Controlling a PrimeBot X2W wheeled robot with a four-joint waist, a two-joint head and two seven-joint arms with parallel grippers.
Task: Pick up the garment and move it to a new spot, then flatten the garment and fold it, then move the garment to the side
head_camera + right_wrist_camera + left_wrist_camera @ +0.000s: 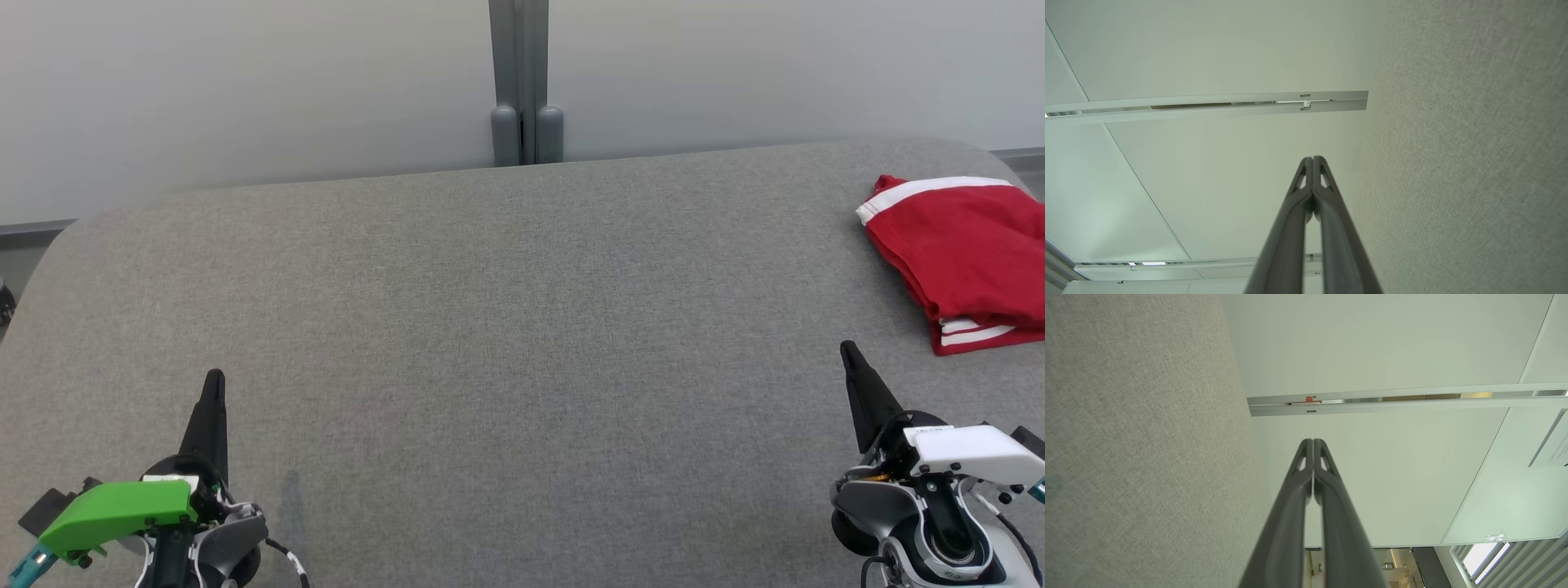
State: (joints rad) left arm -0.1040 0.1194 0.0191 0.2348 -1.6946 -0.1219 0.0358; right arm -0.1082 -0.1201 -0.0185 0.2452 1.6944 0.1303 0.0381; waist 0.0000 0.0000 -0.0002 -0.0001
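Observation:
A red garment [967,257] with white stripes lies folded near the far right edge of the grey fabric table [506,327]. My left gripper [214,384] rests at the lower left, shut and empty, far from the garment. My right gripper [849,354] sits at the lower right, shut and empty, a short way in front of and left of the garment. In the left wrist view the two fingertips [1312,442] touch each other. The right wrist view shows its fingertips [1312,158] pressed together as well, with nothing between them.
A pale wall with a grey vertical post [522,82] stands behind the table's far edge. The table's rounded corners [73,229] fall away at far left and far right. Both wrist views look along the grey tabletop [1135,449] toward white wall panels.

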